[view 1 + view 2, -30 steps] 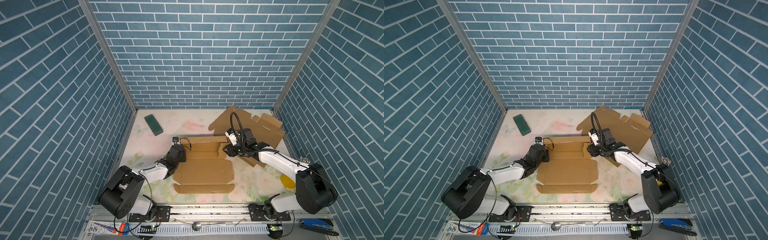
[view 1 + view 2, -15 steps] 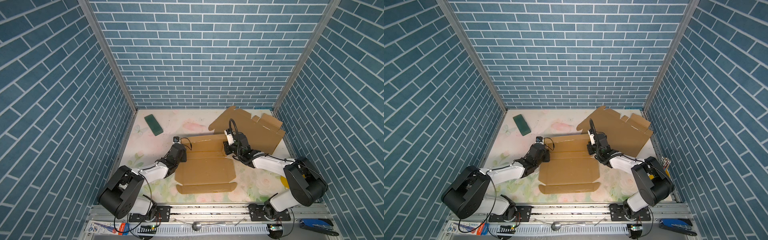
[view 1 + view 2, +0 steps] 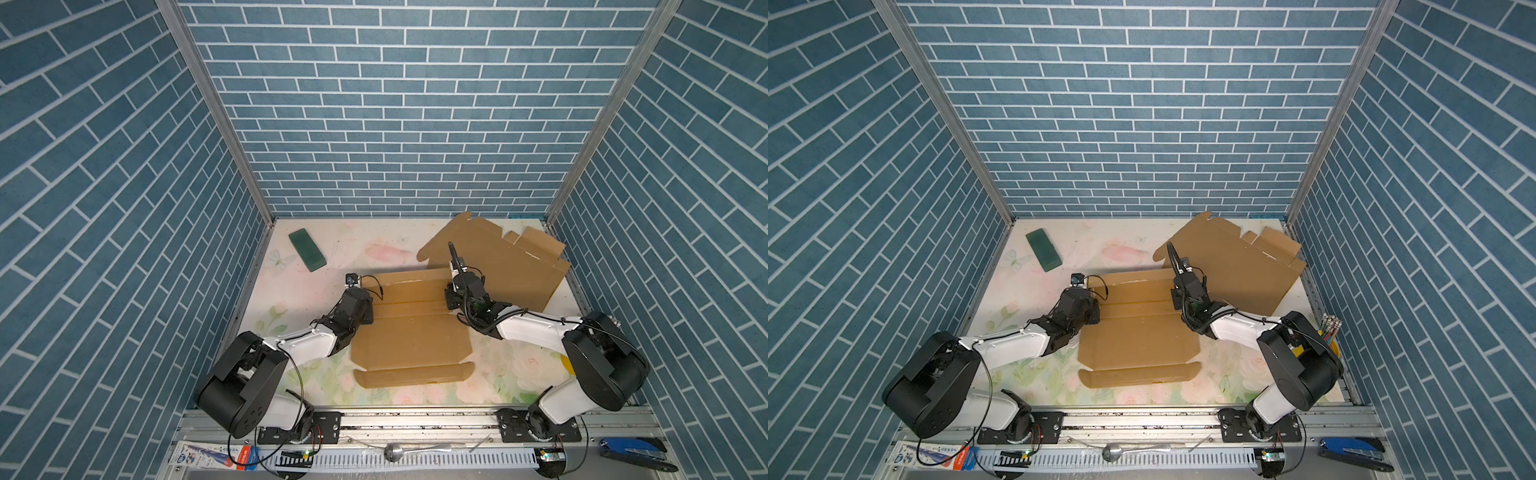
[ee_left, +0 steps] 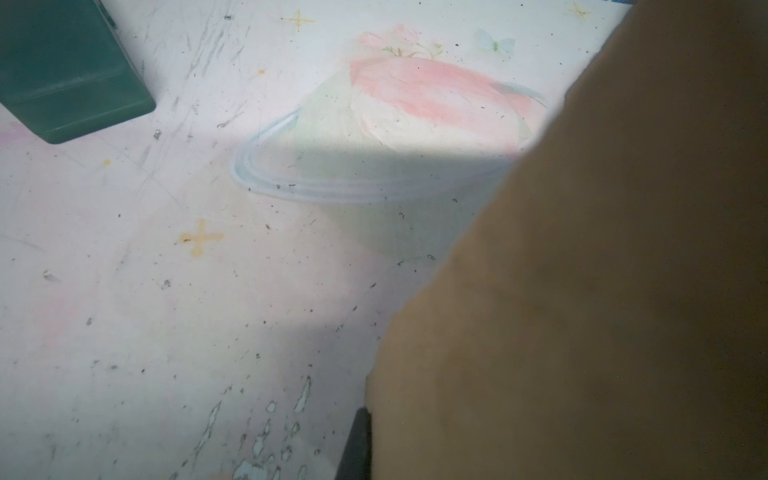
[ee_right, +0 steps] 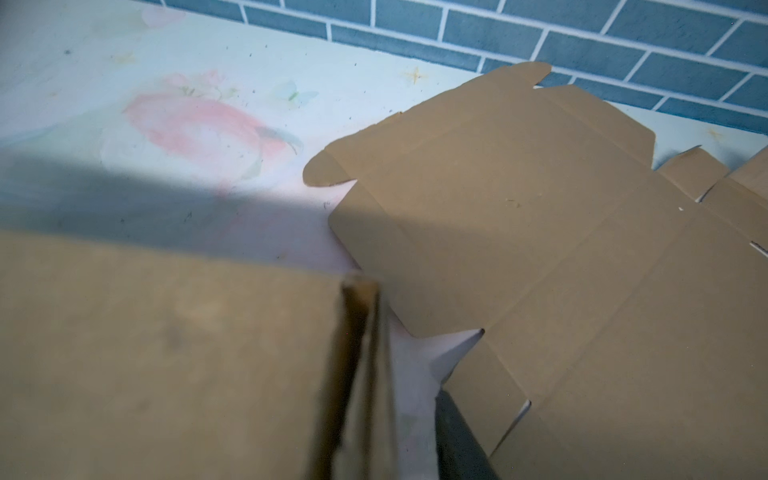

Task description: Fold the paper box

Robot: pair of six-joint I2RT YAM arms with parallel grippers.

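The paper box is a brown cardboard blank lying mid-table, its back panel and side flaps partly raised. My left gripper is shut on the box's left edge. In the left wrist view one dark finger lies against the cardboard. My right gripper is at the box's right edge. In the right wrist view a raised flap stands between the jaws. Bare table shows between the flap and the visible finger, so the gripper is open.
A second flat cardboard blank lies at the back right, close behind my right gripper. A green block lies at the back left. Brick walls enclose three sides.
My right gripper has shifted a little at the box's right edge. The left arm has not moved.
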